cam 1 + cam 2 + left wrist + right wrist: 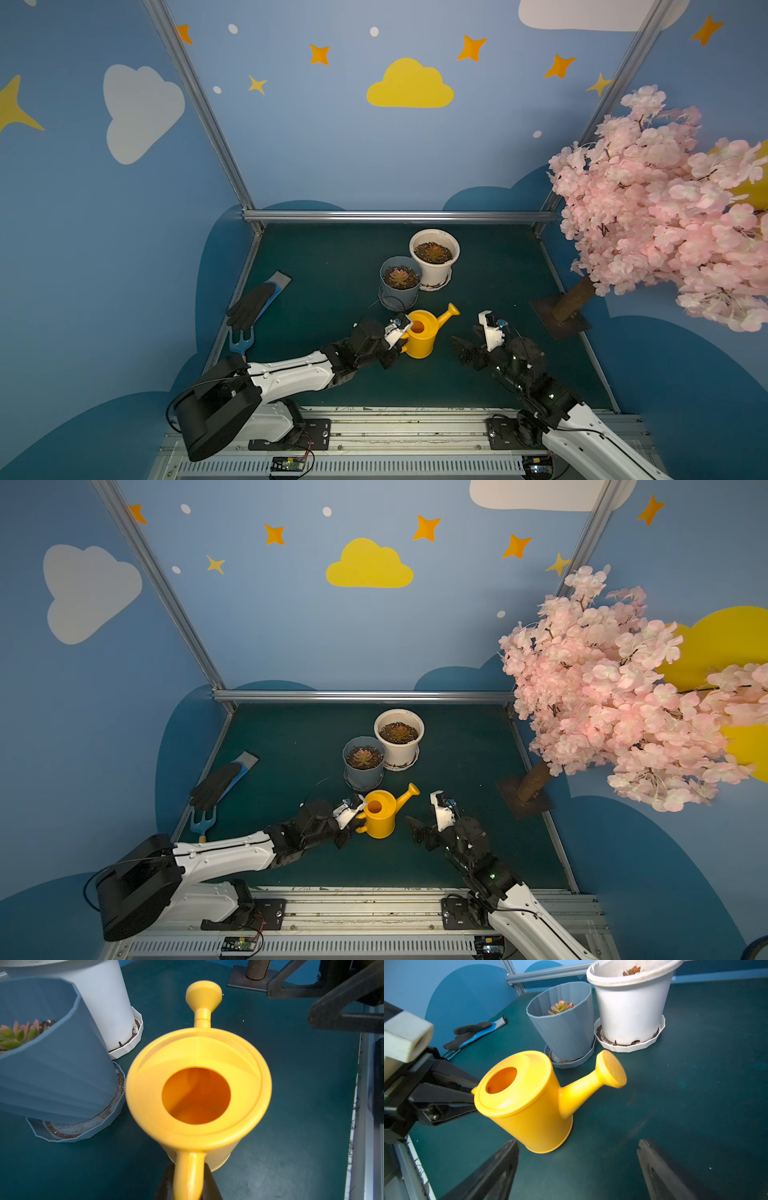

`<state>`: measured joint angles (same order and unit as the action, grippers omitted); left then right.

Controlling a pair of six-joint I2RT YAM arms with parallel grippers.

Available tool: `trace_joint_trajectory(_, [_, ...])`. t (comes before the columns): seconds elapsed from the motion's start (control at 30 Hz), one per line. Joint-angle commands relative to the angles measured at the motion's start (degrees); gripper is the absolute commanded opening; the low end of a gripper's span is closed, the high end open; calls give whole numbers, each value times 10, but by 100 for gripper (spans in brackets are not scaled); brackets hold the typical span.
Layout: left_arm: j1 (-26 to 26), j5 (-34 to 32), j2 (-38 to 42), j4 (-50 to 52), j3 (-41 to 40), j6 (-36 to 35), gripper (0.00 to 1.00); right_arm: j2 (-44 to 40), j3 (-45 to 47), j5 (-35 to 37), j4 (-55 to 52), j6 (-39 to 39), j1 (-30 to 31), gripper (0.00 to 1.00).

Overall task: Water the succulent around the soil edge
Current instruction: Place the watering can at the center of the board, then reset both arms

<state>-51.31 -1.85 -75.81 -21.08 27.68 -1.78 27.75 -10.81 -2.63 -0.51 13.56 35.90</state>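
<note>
Left claw [400,334]: clamped on curved handle [188,1172] of smooth yellow plastic watering can [422,338], lower centre. Right claw [473,332]: spread, empty. Sprinkler holes [611,1069]: visible in the right wrist view only.

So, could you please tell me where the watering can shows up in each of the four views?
Top view: can low in the centre, just in front of the blue pot.
Top view: can in the same spot, before the pot.
Left wrist: can fills the middle, seen from above.
Right wrist: can near the middle, seen side on.
Shared landmark: the blue pot, beside the can everywhere.
</note>
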Motion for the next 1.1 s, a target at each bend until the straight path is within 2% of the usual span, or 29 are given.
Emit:
trace_joint_trajectory(0.0, [5, 3, -16, -29, 16, -18, 3, 23, -13, -34, 21, -18, 3, 95])
trace_joint_trajectory(0.07, [7, 4, -21, -29, 18, -19, 3, 35, -20, -44, 15, -23, 3, 95])
trace_joint_trajectory(0.1, [7, 4, -23, -27, 19, -18, 6, 39, -21, -47, 18, -24, 3, 95])
trace_joint_trajectory(0.13, [9, 4, -24, -26, 20, -18, 12, 45, -22, -51, 22, -27, 4, 95])
trace_joint_trajectory(0.23, [10, 4, -21, -17, 23, -18, 56, 55, -23, -58, 26, -28, 4, 95])
trace_joint_trajectory(0.27, [10, 2, -17, -14, 23, -20, 67, 56, -24, -59, 25, -28, 4, 95])
trace_joint_trajectory(0.37, [11, 4, 3, 0, 23, -28, 90, 53, -26, -57, 23, -30, 4, 95])
trace_joint_trajectory(0.43, [11, 11, 27, 15, 23, -35, 99, 47, -26, -50, 23, -29, 4, 95])
trace_joint_trajectory(0.6, [16, 21, 104, 84, 47, -63, 100, 19, -38, -12, 22, -13, 4, 95])
trace_joint_trajectory(0.7, [30, 0, 138, 140, 84, -74, 100, 13, -70, 56, -5, -13, 1, 96])
trace_joint_trajectory(0.8, [71, -32, 152, 174, 120, -71, 100, 47, -140, 142, -66, -20, -12, 96])
trace_joint_trajectory(0.87, [118, -44, 156, 170, 129, -61, 100, 83, -181, 196, -90, -27, -32, 97])
trace_joint_trajectory(0.93, [175, -37, 158, 156, 131, -47, 100, 127, -209, 184, -89, -31, -82, 98])
trace_joint_trajectory(1.07, [296, -53, 151, 110, 114, -25, 100, 231, -249, 81, -52, -12, -228, 98])
